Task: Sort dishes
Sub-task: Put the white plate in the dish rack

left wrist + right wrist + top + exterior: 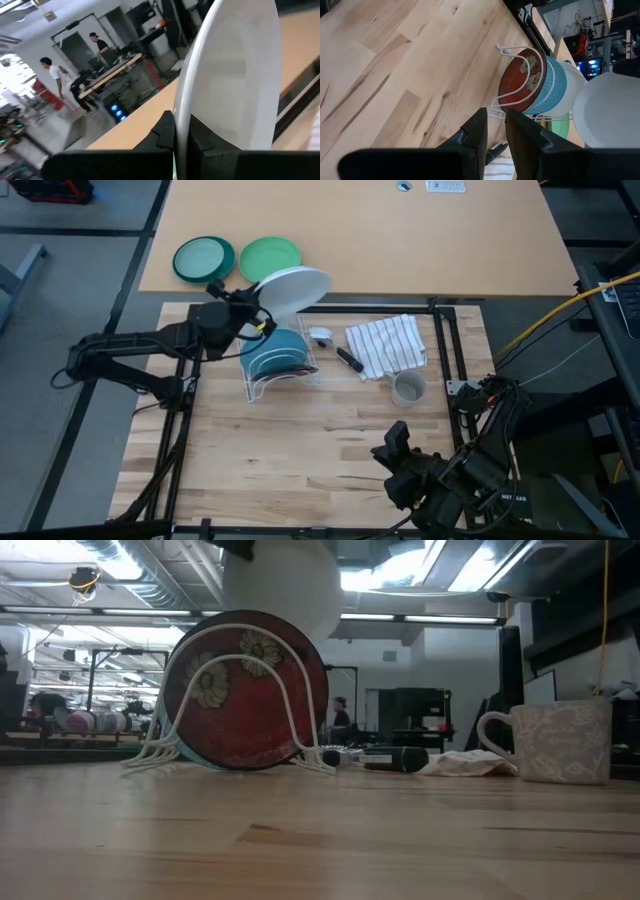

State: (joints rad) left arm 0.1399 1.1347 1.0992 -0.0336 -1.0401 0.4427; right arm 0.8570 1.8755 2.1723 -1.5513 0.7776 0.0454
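A white wire rack (275, 370) stands on the table and holds the dark red flowered plate (245, 690) and the teal plate (270, 352) on edge; both also show in the right wrist view, the red plate (520, 80) and the teal plate (552, 85). My left gripper (256, 310) is shut on the white plate (295, 288) above the rack's far side. In the low view the white plate (283, 585) hangs above the red plate. My right gripper (398, 435) waits near the table's near edge, a narrow gap between its fingers (495, 135), and touches nothing. My left gripper pinches the white plate's rim (182, 125) between its two fingers, one finger (165, 132) on each face. The fingers come about level from the table's left. The plate stands tilted, nearly on edge, and is lifted clear above the rack.
Three green plates (203, 258) (270, 255) lie on the far tan table. A striped cloth (385, 345), a black-handled dish brush and a grey cup (408, 388) lie right of the rack. Bare wood spreads toward the near edge (290, 460).
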